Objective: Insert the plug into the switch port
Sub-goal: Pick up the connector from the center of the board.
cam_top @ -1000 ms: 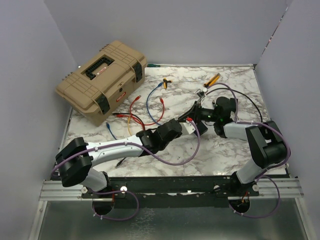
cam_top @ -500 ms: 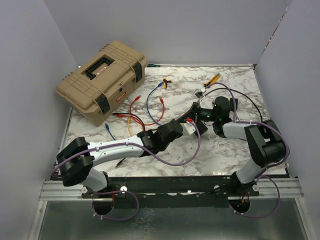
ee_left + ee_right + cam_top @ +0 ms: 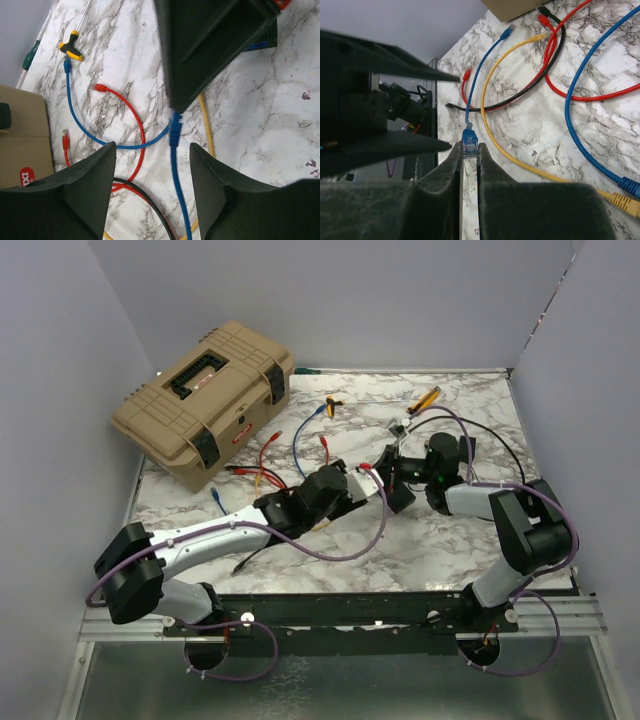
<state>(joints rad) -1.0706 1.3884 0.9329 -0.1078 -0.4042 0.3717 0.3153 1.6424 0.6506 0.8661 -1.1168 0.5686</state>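
The blue plug (image 3: 470, 139) on its blue cable is pinched at the tips of my right gripper (image 3: 469, 151), which is shut on it well above the marble table. In the left wrist view the same plug (image 3: 175, 132) hangs under the right gripper's black fingers (image 3: 200, 55). My left gripper (image 3: 152, 152) stands open a short way back from it, the blue cable running between its fingers untouched. From above, the left gripper (image 3: 393, 497) and the right gripper (image 3: 388, 465) meet at mid-table. The switch port is hidden in these views.
A tan toolbox (image 3: 205, 400) sits at the back left. Loose red (image 3: 135, 125), yellow (image 3: 495, 145), black (image 3: 520, 95) and another blue cable (image 3: 580, 100) lie over the marble. A yellow-handled tool (image 3: 427, 398), a yellow-black screwdriver (image 3: 70, 47) and a green-handled one (image 3: 30, 54) lie near the back edge.
My left gripper has opened and its arm has drawn back only slightly to the left, away from the plug. The right gripper has closed on the blue plug and stayed nearly in place.
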